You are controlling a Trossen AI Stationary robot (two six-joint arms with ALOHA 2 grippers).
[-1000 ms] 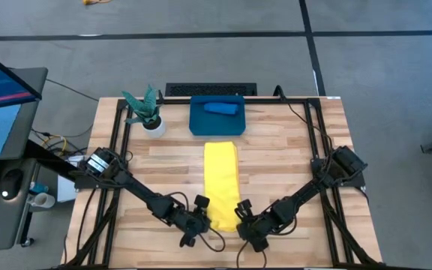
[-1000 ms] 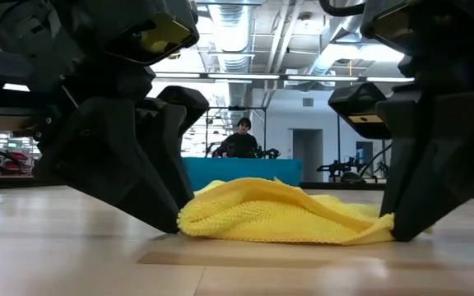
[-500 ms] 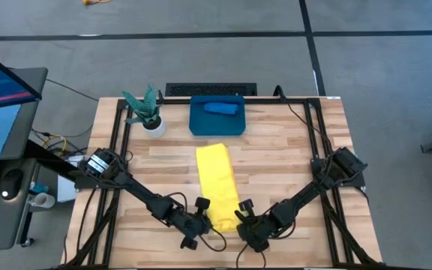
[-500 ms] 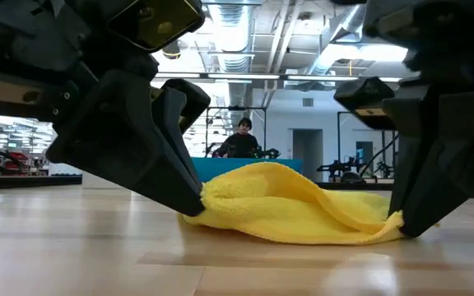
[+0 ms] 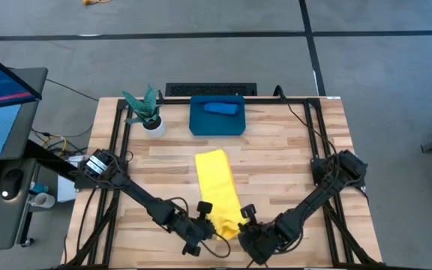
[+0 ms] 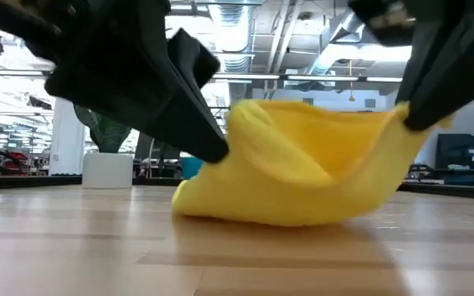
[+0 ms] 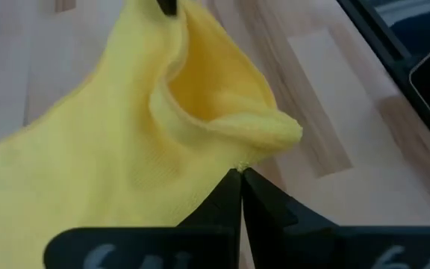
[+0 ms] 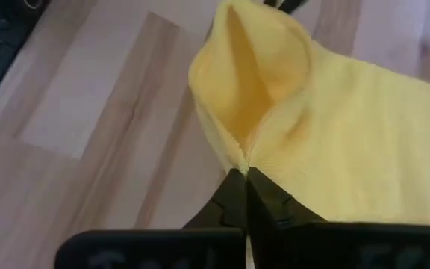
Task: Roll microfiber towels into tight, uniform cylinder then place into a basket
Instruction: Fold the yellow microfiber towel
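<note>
The yellow towel (image 5: 217,189) lies as a long folded strip down the table's middle, its near end raised. My left gripper (image 5: 207,222) and my right gripper (image 5: 240,223) are both shut on that near end, close to the table's near edge. The blue towel (image 5: 222,108) lies rolled inside the teal basket (image 5: 217,126) at the far middle. My left gripper pinches the near-left corner of the yellow towel (image 7: 239,166) between its two fingertips, on a folded edge. That end is lifted off the table and hangs slack (image 6: 220,189). My right gripper pinches the near-right corner of the yellow towel (image 8: 241,166) between its two fingertips, on a fold of several layers. That end is lifted; the towel sags between the two grippers (image 6: 327,177), and its far part lies on the table.
A white pot with a green plant (image 5: 150,118) stands left of the basket. A dark keyboard (image 5: 210,90) lies behind the basket at the far edge. Black frame rails (image 5: 115,142) run along both table sides. A monitor (image 5: 2,97) stands off the table's left.
Both grippers have risen and drawn toward the table's near edge, holding the yellow towel's near corners. The near end has lifted clear of the table and sags between them; the whole strip has slid toward the near edge and a little left.
</note>
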